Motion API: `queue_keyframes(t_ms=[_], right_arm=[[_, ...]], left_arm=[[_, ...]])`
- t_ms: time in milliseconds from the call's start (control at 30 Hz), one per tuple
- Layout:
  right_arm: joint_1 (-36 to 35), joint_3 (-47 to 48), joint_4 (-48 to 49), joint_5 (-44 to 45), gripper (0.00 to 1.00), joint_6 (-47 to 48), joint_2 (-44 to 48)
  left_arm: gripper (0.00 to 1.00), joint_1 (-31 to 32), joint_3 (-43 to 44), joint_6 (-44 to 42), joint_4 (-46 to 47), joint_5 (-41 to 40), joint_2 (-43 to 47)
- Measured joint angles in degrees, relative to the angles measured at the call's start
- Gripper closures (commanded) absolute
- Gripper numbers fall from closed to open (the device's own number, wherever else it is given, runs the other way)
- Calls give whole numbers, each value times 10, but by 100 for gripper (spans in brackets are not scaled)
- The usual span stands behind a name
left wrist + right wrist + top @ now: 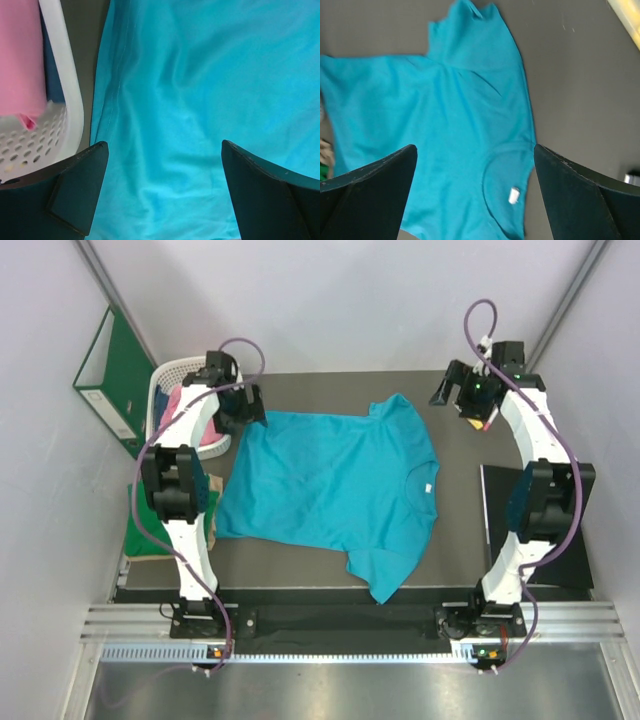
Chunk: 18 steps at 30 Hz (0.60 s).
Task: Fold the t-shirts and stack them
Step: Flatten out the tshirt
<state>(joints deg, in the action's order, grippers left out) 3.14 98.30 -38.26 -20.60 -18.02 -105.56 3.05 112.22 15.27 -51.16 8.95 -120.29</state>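
Teal t-shirt [330, 490] is spread out flat in the middle of the dark worktop [460, 450], front side up. The collar points to the right, and the little white label [425, 488] shows inside the neck. The hem is on the left. One sleeve sticks out toward the far side and the other toward the near edge, where its tip reaches the black strip along the front. There are a few soft wrinkles, nothing folded over.

Left claw [250, 410] hangs over the far-left corner of the shirt, right by the hem. Its jaws are spread wide with nothing between them, and its wrist view is basically all teal fabric underneath. Right claw [455, 395] is up at the far right, off to the side of the shirt past the far sleeve, over bare worktop. It's gaping too and holding nothing.

The white basket [165, 380] sits in the far-left corner, just beside the hem, and the pink t-shirt [185, 405] is bunched up in it. The green binder [110, 380] leans on the left wall behind the basket.

A green t-shirt [135, 530] lies at the left edge under the left arm. At least I think it's a shirt. The arm covers most of it, so I can't tell how it's lying.
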Motion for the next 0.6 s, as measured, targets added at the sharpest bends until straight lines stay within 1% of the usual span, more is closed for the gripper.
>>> queue_keyframes(t_ms=[167, 233, 367, 467, 600], right_arm=[[-16, -25, -53, 55, 1, 41, -1], [-18, -50, -66, 71, 2, 49, -1], [-20, -94, -92, 98, 6, 55, -2], [-22, -112, -94, 112, 9, 55, -7], [-42, -135, -80, 122, 12, 54, -26]], left_arm=[[1, 9, -42, -22, -34, -22, -5], [1, 16, -52, -30, -45, -31, -5], [1, 30, -103, -39, -47, -50, -5], [1, 35, -134, -43, -57, -60, -5], [1, 34, -148, -47, -61, -71, -4]])
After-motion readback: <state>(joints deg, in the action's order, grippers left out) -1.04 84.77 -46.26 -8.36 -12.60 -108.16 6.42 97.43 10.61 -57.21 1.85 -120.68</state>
